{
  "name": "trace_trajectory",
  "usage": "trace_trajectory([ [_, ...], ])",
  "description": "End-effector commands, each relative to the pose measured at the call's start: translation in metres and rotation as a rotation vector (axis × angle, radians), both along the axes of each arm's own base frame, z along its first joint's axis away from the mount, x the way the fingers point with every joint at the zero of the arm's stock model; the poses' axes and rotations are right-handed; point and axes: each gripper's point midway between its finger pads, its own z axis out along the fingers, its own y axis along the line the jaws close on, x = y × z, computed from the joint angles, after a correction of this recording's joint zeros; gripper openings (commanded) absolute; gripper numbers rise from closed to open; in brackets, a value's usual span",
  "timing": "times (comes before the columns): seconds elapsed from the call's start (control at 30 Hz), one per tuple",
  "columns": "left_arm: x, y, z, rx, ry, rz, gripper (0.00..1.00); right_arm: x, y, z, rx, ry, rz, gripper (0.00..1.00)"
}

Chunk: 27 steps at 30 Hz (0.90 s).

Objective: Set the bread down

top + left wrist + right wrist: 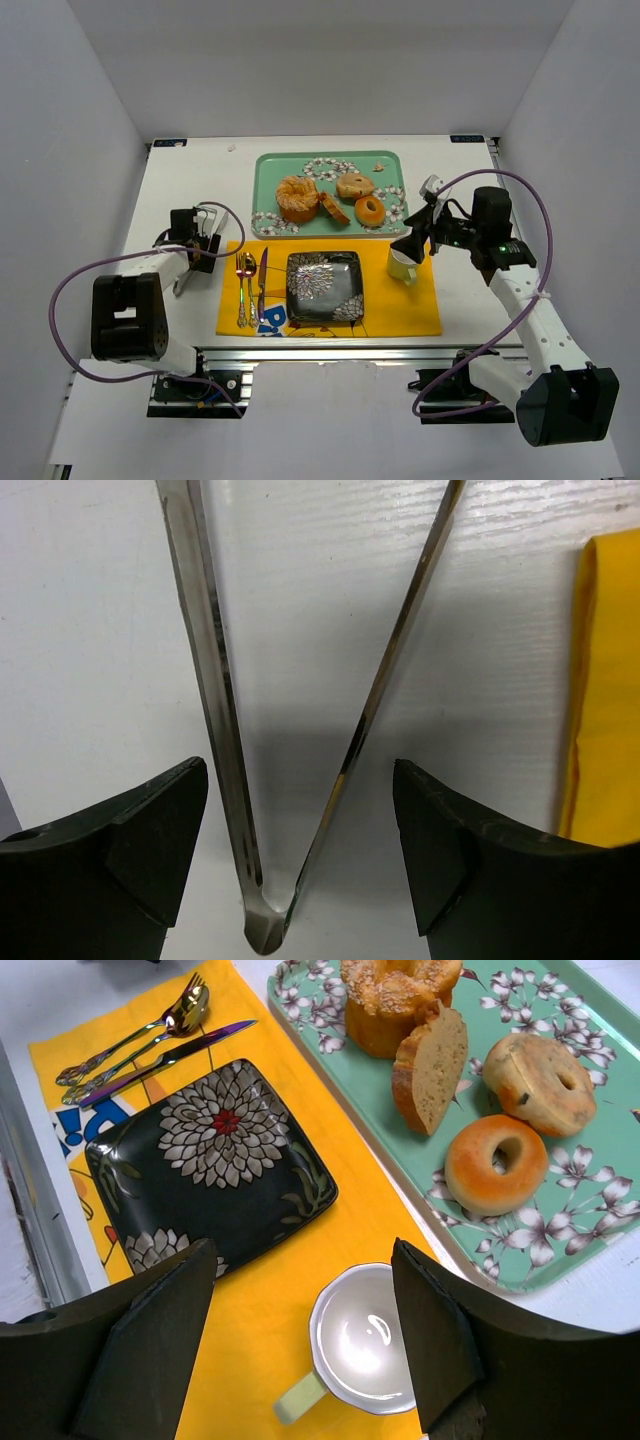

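Placemat [400, 305] w/ blue lettering, partly under plate [325, 287], illegible.

The left arm [155, 265] and right arm [530, 320] are white with chunky black joints. A purple cable [543, 215] loops off each. Their jaws are black.

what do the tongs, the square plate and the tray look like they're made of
Tongs: metal, likely polished steel; thin strips with mirror-like glints. Square plate: probably glazed ceramic; glossy black, flower pattern. Tray: perhaps plastic or melamine; smooth green, floral print, low sheen.
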Motion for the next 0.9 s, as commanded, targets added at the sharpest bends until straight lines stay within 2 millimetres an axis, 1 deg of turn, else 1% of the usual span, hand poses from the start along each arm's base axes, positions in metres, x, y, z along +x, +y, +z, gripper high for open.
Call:
trace_trajectory([
  [0.0,0.016,0.006,0.007,0.016,-0.065,0.006,0.84,0.006,-0.005,0.004,0.004,-0.031,-0.023,0.76],
  [0.17,0.016,0.005,-0.003,-0.026,-0.049,0.016,0.83,0.011,-0.01,0.006,0.002,-0.036,-0.038,0.76],
  [0.23,0.013,0.003,-0.006,-0.052,-0.038,0.013,0.82,0.012,-0.012,0.007,0.003,-0.039,-0.041,0.76],
  [0.3,0.006,0.001,-0.01,-0.072,-0.02,0.016,0.81,0.014,-0.015,0.009,0.003,-0.044,-0.052,0.76],
  [0.37,0.002,-0.004,-0.008,-0.097,-0.023,-0.001,0.81,0.015,-0.017,0.009,0.005,-0.045,-0.058,0.76],
  [0.4,-0.005,-0.005,-0.01,-0.106,-0.002,-0.001,0.81,0.015,-0.018,0.009,0.007,-0.043,-0.059,0.76],
  [0.43,-0.007,-0.006,-0.009,-0.115,-0.002,-0.009,0.81,0.015,-0.019,0.009,0.01,-0.042,-0.058,0.76],
  [0.47,-0.007,-0.01,-0.005,-0.131,-0.015,-0.026,0.81,0.016,-0.02,0.01,0.014,-0.045,-0.063,0.76],
  [0.6,-0.015,-0.007,-0.005,-0.149,0.007,-0.025,0.81,0.017,-0.022,0.012,0.029,-0.043,-0.065,0.76],
  [0.73,-0.012,-0.021,-0.007,-0.239,0.025,-0.066,0.81,0.015,-0.025,0.016,0.049,-0.046,-0.066,0.76],
  [0.8,-0.014,-0.025,-0.014,-0.266,0.058,-0.067,0.8,0.015,-0.026,0.018,0.058,-0.052,-0.069,0.76],
  [0.83,-0.012,-0.029,-0.014,-0.287,0.061,-0.078,0.8,0.013,-0.025,0.019,0.063,-0.053,-0.063,0.76],
  [0.87,-0.01,-0.03,-0.013,-0.292,0.06,-0.076,0.8,0.017,-0.035,0.019,0.066,-0.056,-0.097,0.76],
])
